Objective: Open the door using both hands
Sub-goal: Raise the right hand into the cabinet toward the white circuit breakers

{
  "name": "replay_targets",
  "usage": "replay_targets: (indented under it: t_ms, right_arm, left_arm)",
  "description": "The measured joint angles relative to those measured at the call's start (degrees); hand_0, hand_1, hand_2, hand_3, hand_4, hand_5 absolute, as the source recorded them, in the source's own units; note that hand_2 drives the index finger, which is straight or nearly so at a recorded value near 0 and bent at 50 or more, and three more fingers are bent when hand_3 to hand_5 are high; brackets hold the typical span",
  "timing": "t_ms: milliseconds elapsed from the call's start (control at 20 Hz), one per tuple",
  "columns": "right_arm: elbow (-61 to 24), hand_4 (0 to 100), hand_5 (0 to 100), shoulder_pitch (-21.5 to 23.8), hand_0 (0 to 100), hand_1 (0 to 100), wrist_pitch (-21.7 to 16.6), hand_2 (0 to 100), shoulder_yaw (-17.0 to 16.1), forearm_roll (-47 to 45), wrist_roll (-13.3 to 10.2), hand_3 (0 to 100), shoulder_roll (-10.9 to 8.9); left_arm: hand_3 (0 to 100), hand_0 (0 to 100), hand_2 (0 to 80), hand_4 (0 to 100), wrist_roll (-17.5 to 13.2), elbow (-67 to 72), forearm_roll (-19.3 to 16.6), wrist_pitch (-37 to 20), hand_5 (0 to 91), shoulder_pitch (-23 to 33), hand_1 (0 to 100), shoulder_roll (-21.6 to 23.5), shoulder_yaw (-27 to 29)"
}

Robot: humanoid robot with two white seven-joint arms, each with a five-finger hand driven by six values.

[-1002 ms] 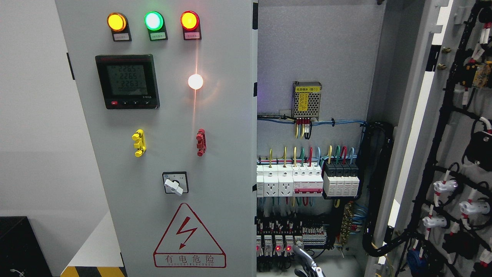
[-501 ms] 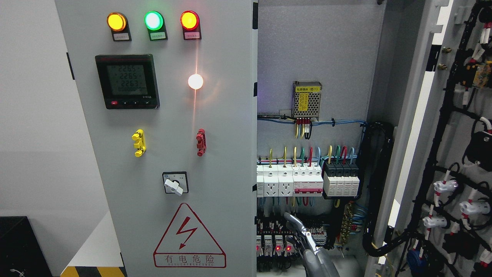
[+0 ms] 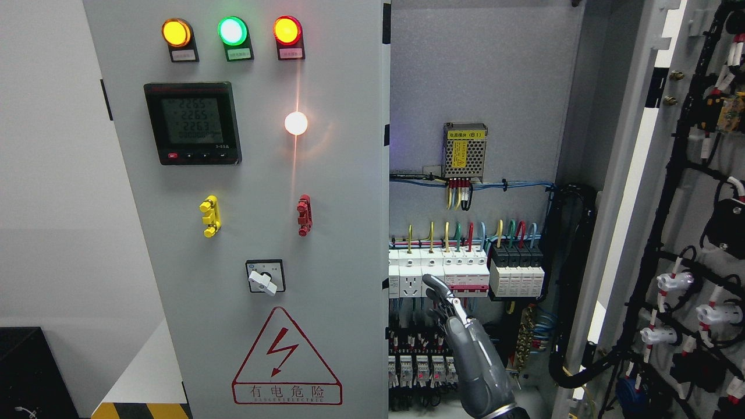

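The cabinet's left door (image 3: 337,192) is a grey panel with three lamps, a meter and a warning triangle, and it stands closed. The right door (image 3: 625,192) is swung wide open at the picture's right, showing the wiring on its inner face. My right hand (image 3: 445,302) rises from the bottom edge in front of the open compartment, just right of the left door's edge (image 3: 386,244). Its fingers (image 3: 433,285) are stretched upward, hold nothing, and reach the height of the white breakers (image 3: 436,273). My left hand is not in view.
Inside the compartment are a mesh-covered power supply (image 3: 464,150), a row of black modules (image 3: 517,270), terminal blocks (image 3: 419,361) and a black cable bundle (image 3: 573,279). A rotary switch (image 3: 265,278) and yellow (image 3: 210,216) and red (image 3: 304,215) latches sit on the left door.
My right hand has risen from the bottom edge up in front of the terminal blocks to the breaker row. Both doors stay as they were.
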Motion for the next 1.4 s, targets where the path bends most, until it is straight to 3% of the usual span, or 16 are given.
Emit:
replay_targets:
  t_ms: [952,1403]
  right_arm:
    - [11.05,0,0,-10.41,19,0,1.72,0,-1.72,-1.58,0.46,0,0.76]
    - [13.01,0,0,-13.01,19,0,5.12,0,-1.73,-7.14,0.69,0,0.62]
  left_arm:
    - [0,0,0.0,0,0.00,-0.01,0.00,0.01,0.0,0.00,0,-0.01,0.00]
    - [0,0,0.0,0,0.00,-0.01,0.00,0.02,0.0,0.00,0,-0.01,0.00]
